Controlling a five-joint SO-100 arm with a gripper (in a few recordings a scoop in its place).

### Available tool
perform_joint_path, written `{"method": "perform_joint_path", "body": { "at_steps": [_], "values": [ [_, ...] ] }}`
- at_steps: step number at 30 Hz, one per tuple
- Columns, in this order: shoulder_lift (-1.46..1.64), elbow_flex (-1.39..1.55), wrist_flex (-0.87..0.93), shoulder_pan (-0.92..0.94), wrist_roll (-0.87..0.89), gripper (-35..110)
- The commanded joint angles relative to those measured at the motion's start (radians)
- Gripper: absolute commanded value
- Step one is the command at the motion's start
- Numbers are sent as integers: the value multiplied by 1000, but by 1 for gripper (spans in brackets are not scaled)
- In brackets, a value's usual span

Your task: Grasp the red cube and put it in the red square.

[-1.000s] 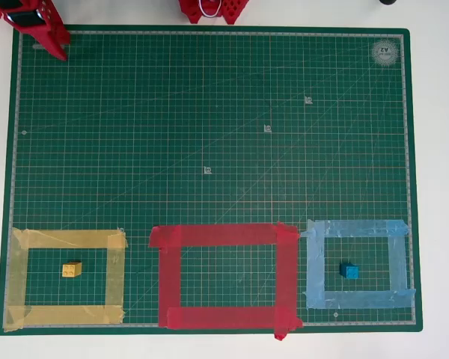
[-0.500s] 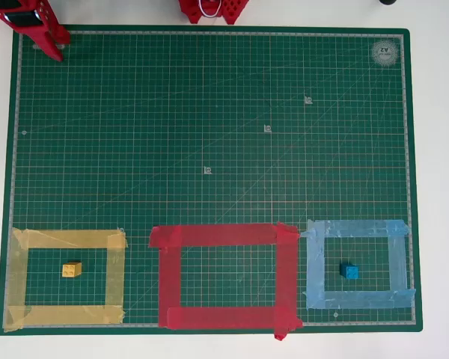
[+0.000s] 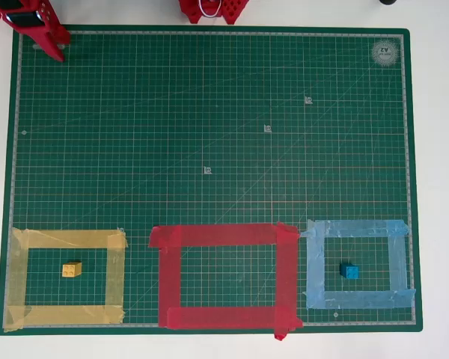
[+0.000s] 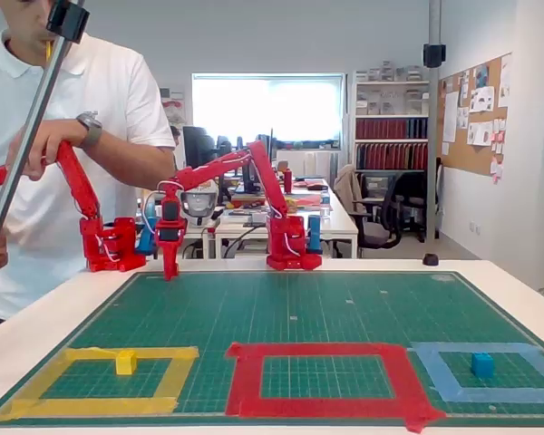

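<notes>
Red square [image 3: 224, 276], gripper [image 4: 170, 268] far behind.

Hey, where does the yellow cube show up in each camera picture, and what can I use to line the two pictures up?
Overhead view: the yellow cube sits at lower left, inside the yellow tape frame.
Fixed view: the yellow cube sits at lower left, again inside the yellow tape frame.
Shared landmark: the red square, directly right of the yellow frame in both views, in the fixed view.
</notes>
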Motion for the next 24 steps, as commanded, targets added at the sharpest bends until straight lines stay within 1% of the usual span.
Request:
{"method": "perform_joint_path", "body": {
  "at_steps": [1,24],
  "values": [
    [48,41,5,-14,-8,24],
    [107,77,11,-18,-6,24]
  ]
}}
